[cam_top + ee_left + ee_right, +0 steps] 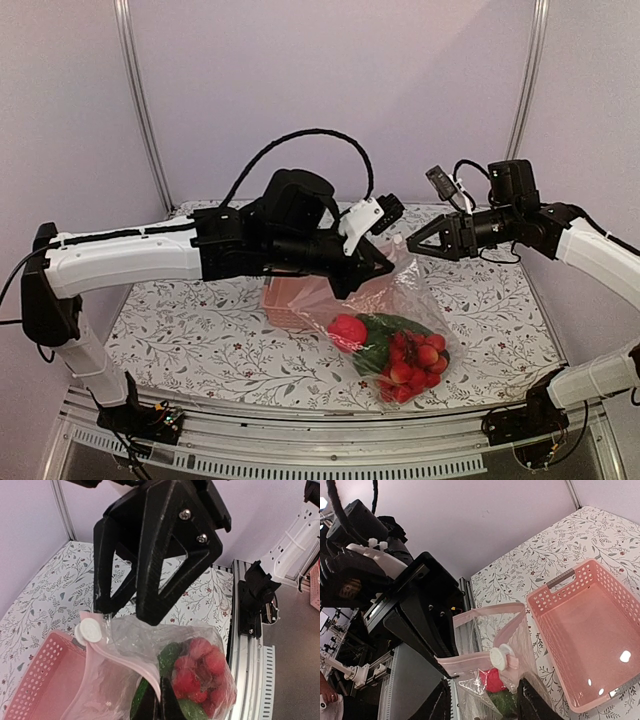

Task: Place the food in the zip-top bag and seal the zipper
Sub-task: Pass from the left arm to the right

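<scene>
The clear zip-top bag (405, 300) hangs over the table, its bottom resting by the near edge. Inside lies the food (400, 355): a red round piece, green produce and a cluster of small red fruits (200, 672). The zipper (485, 614) is a pink strip with a white round slider (501, 656), and its mouth gapes in a loop. My left gripper (372, 268) is shut on the strip (145, 672). My right gripper (413, 246) stands open just beside the bag's top, and in its wrist view its fingers (535, 700) flank the bag below the slider.
An empty pink slotted basket (290, 300) stands behind and left of the bag, partly hidden by the left arm. The table's metal rail (300, 440) runs along the near edge. White walls with metal posts close in the back and sides.
</scene>
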`<state>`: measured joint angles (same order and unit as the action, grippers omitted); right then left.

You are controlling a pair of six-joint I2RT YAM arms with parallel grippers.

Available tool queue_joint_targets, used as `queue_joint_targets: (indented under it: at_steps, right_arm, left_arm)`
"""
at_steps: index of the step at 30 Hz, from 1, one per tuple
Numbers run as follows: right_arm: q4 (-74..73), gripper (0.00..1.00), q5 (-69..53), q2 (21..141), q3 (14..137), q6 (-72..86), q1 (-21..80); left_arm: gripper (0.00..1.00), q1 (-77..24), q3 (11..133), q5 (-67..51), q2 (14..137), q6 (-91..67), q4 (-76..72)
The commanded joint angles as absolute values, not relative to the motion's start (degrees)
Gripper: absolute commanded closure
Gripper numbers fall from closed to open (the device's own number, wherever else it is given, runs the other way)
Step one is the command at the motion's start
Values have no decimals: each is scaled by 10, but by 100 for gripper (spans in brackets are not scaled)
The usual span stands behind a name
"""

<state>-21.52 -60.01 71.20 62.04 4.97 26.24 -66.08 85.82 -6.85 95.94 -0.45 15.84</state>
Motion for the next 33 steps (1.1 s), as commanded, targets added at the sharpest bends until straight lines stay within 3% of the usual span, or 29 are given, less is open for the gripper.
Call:
queue_joint_targets:
  at_steps: [1, 17, 22, 25, 27, 30, 33]
  right_arm:
    - [-210, 56, -587, 716, 609, 35, 273]
    - [-170, 47, -586, 778, 616, 20, 286]
    - [-161, 61, -628, 786, 620, 21, 296]
    - [-157, 83, -637, 786, 621, 28, 298]
    - [-158, 93, -630, 785, 622, 30, 298]
    - [-166, 100, -603, 777, 623, 32, 298]
    - [-184, 100, -577, 762, 629, 31, 298]
  left_arm:
    - [100, -650, 847, -71, 936, -1, 158]
    - [100, -644, 848, -92, 933, -1, 161]
    - [100, -640, 841, -91, 931, -1, 164]
    - [100, -639, 838, -89, 931, -1, 163]
    - [100, -639, 835, -86, 930, -1, 164]
    - [100, -638, 827, -79, 926, -1, 165]
    - [100, -636, 820, -55, 921, -2, 170]
